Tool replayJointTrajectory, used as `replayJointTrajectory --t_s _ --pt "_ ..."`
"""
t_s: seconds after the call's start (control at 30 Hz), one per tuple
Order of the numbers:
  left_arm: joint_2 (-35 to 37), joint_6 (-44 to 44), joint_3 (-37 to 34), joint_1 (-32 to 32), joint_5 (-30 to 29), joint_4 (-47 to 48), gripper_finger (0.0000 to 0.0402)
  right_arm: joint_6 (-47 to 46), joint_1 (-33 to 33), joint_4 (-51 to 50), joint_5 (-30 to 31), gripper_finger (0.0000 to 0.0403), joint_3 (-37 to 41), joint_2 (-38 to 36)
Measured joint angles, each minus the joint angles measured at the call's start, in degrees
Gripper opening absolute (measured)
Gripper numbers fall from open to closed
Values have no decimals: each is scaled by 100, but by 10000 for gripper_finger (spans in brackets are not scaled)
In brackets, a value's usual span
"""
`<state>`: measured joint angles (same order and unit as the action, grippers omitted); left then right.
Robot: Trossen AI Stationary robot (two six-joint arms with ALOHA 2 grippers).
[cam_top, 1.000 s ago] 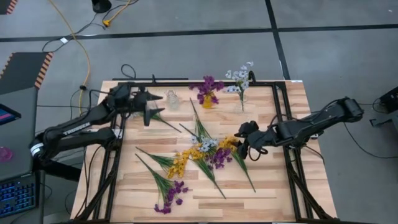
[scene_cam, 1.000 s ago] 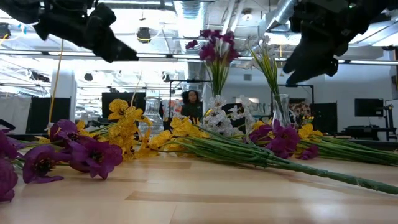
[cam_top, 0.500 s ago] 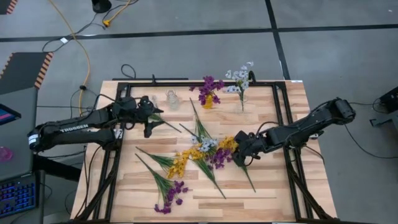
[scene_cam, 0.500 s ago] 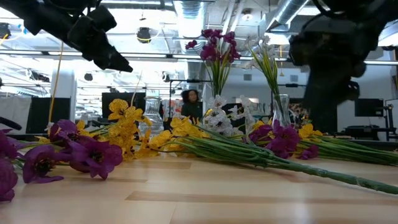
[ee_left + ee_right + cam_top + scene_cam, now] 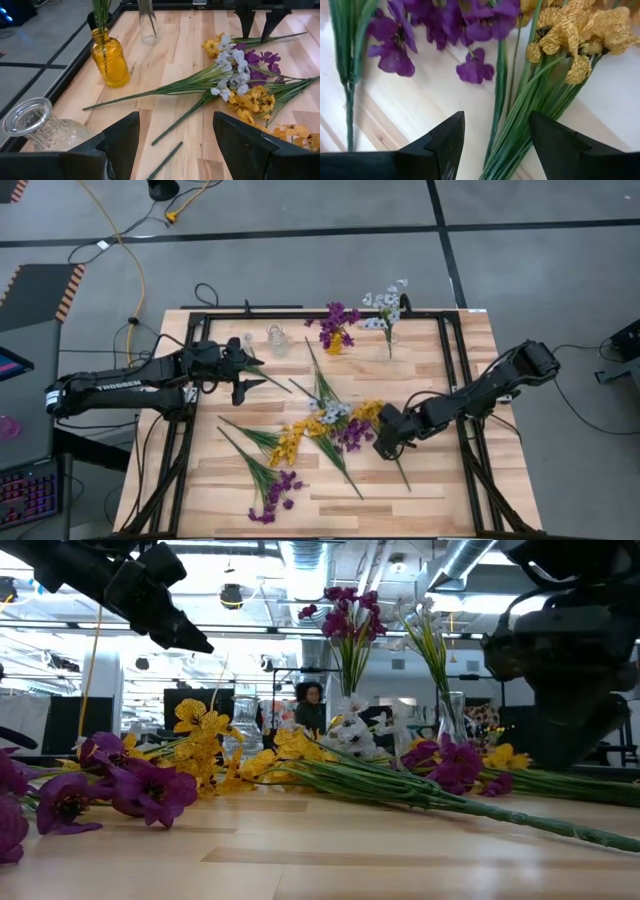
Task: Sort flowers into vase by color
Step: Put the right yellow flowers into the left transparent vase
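— Anything hidden around the yellow vase (image 5: 109,61)?
— Yep. Stems in it cut off by the frame's top edge, blossoms out of sight. Same with the clear vase (image 5: 148,26) just beside it, only the lower part showing.
— And the glass vase (image 5: 41,126) nearer?
— Base hidden behind a dark finger (image 5: 114,150).

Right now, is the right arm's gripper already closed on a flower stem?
No: the right gripper has its jaws apart, hovering over the green stems beside the yellow blossoms, gripping nothing.
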<state>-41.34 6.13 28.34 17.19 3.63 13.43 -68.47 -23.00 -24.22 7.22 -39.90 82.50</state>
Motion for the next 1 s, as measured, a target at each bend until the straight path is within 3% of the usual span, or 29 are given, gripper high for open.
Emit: replayJointTrajectory --t_s 0.23,0.5,1.0 --pt "0 -63 0 0 -4 -7 240 -269 -68 -36 -17 248 -12 -102" --pt "0 -144 0 0 -2 -4 240 -267 -70 -980 -7 248 -567 -213" --pt "0 -144 0 0 1 0 240 -568 -103 -1052 -341 248 -601 552"
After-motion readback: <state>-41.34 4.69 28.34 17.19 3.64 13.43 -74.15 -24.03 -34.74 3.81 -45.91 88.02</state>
